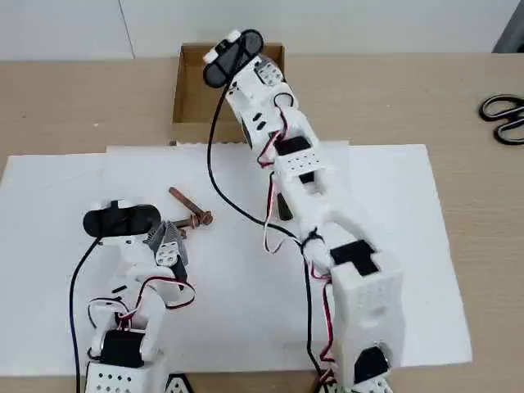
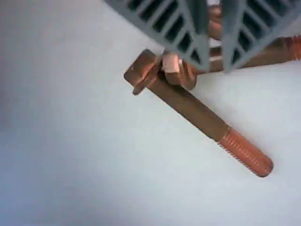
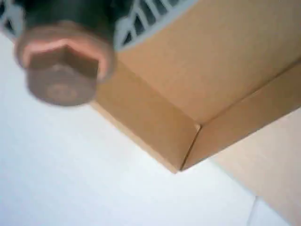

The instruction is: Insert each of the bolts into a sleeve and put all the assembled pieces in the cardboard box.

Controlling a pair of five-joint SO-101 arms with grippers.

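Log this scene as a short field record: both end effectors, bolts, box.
Left end effector: down at the loose bolts
Right end effector: shut on held bolt, at the cardboard box
Loose bolts: three, heads close together, lying on white paper
Cardboard box: open-topped, at the paper's far edge

Your table (image 1: 65, 98) is pale wood, and a large white paper sheet (image 1: 393, 188) lies flat over its middle, with bare wood showing along the far side and on both flanks. At the sheet's far edge the cardboard box (image 1: 190, 90) sits open-topped on the wood, just beside the paper, and well off to the right a pair of scissors (image 1: 503, 115) lies on bare table. On the left half of the sheet you have three copper bolts (image 1: 185, 203) lying flat, heads together and shanks angled apart.
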